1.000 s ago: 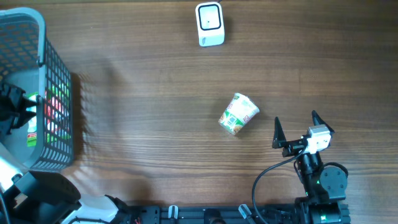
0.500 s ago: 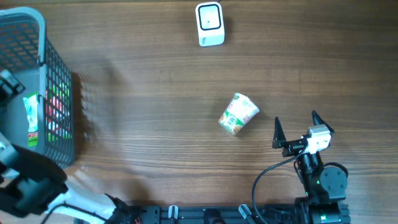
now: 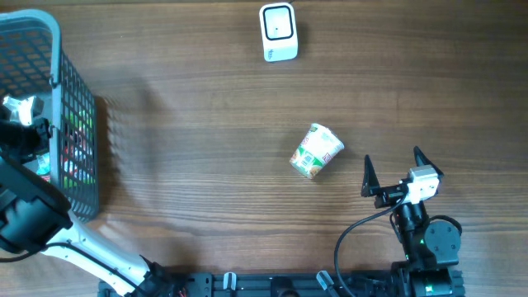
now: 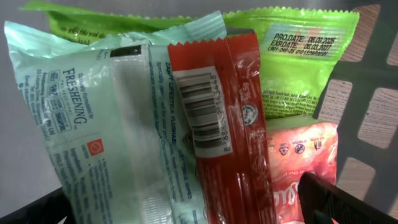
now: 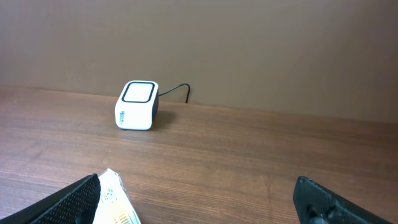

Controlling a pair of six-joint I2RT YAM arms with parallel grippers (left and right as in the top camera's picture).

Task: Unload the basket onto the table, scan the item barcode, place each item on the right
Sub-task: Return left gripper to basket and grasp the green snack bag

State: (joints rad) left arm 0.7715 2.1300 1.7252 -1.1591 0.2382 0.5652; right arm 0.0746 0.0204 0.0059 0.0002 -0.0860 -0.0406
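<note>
Cup (image 3: 317, 151) on its side on the worktop (image 3: 206, 190), right of centre, nearer the near edge than the far one. It's the only thing loose outside the basket. From overhead I can't make out a barcode on it; the print is too small.

Just beside it, toward the near right corner, is my right gripper (image 3: 392, 162). It is apart from the cup, jaws spread wide, with nothing between them. In the right wrist view the cup (image 5: 118, 202) only pokes in low by one finger, so it isn't lined up.

The scanner (image 3: 278, 31) stands at the far edge about mid-width, framed face up, well apart from the cup.

At the left edge my left gripper (image 4: 186, 208) is down inside the basket (image 3: 78, 99). Its fingers are wide apart and hold nothing as it hovers over a pile. A red packet (image 4: 221, 124) lies barcode up on a pale green packet (image 4: 93, 137), with a lime packet (image 4: 298, 56) behind. I see no contact.

Step, as I judge it: between items, packet not yet gripped. The next move calls for lowering the left gripper so a packet in the basket sits between the jaws. It then closes on the packet and lifts. The cup is tapered and lying down, so it may roll if nudged. After that, find the barcode and turn it to the scanner's face.
</note>
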